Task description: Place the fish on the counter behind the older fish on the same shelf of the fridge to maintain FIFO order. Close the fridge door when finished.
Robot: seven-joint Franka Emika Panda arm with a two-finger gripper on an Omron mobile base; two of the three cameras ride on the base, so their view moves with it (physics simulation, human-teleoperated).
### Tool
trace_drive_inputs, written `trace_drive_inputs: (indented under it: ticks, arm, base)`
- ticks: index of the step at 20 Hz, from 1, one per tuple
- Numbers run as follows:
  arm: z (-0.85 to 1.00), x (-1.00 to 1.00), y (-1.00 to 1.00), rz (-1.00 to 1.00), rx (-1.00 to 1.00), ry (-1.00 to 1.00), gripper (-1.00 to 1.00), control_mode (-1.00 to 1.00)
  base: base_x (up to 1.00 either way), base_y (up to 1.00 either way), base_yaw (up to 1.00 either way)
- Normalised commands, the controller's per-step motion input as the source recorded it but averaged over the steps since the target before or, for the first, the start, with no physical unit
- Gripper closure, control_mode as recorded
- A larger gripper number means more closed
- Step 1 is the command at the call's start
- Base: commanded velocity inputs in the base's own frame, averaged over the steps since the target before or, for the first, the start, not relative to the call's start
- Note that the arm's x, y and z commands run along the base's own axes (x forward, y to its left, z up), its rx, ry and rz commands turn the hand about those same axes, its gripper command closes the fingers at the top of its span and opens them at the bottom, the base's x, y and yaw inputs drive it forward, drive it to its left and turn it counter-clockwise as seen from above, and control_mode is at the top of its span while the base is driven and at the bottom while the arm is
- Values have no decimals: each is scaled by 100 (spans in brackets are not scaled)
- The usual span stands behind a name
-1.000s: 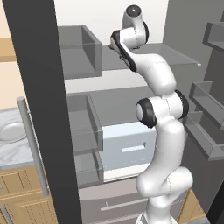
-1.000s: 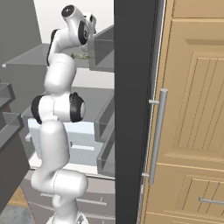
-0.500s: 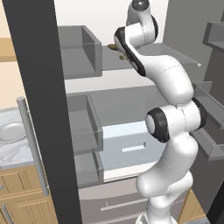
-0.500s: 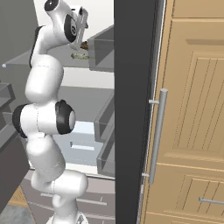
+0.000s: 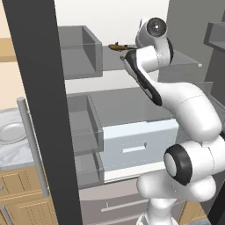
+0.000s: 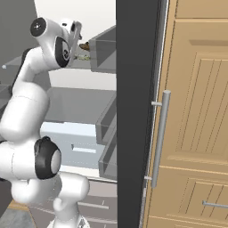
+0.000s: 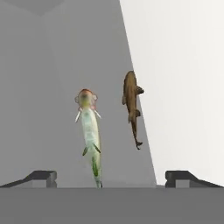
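Grey shelf [image 7: 65,65], dark fish [image 7: 131,105] lengthwise beside older fish [image 7: 89,131], gripper [image 7: 112,177] spread wide.

text: none legible | labels: none | brands: none | numbers: none | signs: none

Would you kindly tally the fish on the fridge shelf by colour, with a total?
Small slender dark brown fish: 1
Small slender pale olive-grey fish: 1
Total: 2, both lying on the flat grey shelf.
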Motion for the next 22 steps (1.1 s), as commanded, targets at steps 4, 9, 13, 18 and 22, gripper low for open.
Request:
trace_drive_inputs:
  ticks: [4, 9, 13, 18, 22]
  arm:
    - [0, -100, 20, -1, 3, 0, -100, -100]
    - [-7, -100, 0, 0, 3, 0, -100, -100]
    - [-49, -69, 8, 0, -1, 5, -100, -100]
    - [-48, -9, 9, 0, 0, 11, -100, -100]
    - [-35, -30, 0, 0, 0, 5, -100, -100]
  base:
    - [0, 0, 0]
    - [0, 0, 0]
    - [0, 0, 0]
    - [0, 0, 0]
    - [0, 0, 0]
